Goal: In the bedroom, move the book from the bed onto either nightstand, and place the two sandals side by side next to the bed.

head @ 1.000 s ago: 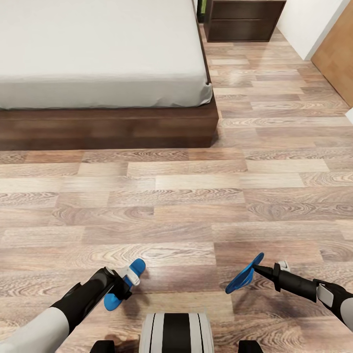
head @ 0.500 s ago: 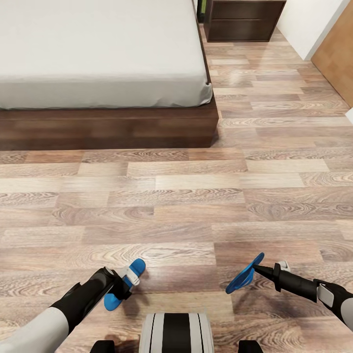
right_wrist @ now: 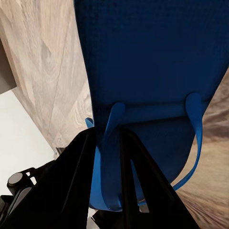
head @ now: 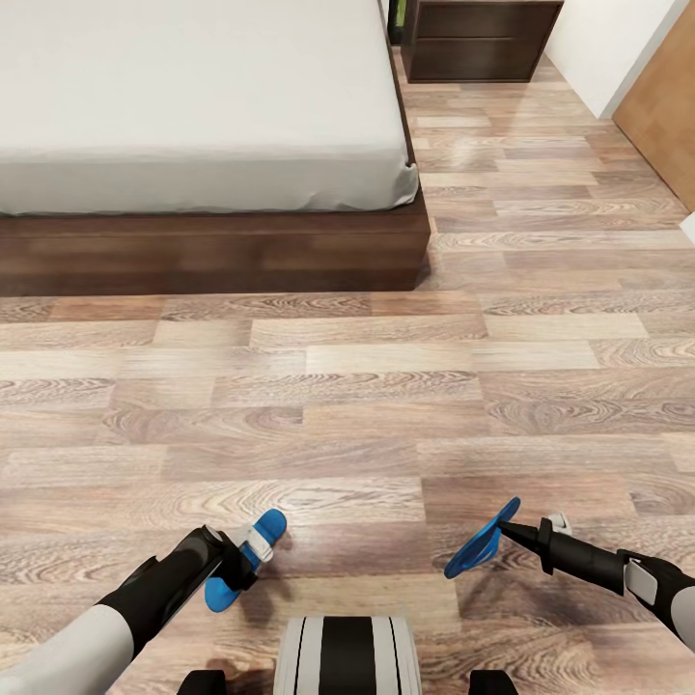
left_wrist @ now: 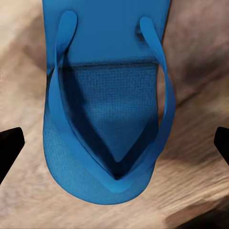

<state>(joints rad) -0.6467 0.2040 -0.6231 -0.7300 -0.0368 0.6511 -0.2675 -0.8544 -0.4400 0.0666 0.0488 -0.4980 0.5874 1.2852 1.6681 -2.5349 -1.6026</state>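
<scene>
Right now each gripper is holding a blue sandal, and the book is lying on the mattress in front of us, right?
Not quite: no book is on the mattress in the head view. Only the right gripper holds a blue sandal; the left gripper is open over the other one.

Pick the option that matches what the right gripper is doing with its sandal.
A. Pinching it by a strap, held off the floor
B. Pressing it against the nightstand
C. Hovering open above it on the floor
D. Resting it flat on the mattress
A: the right wrist view shows the right gripper closed on a strap of the blue sandal, which hangs tilted above the wood floor in the head view.
</scene>
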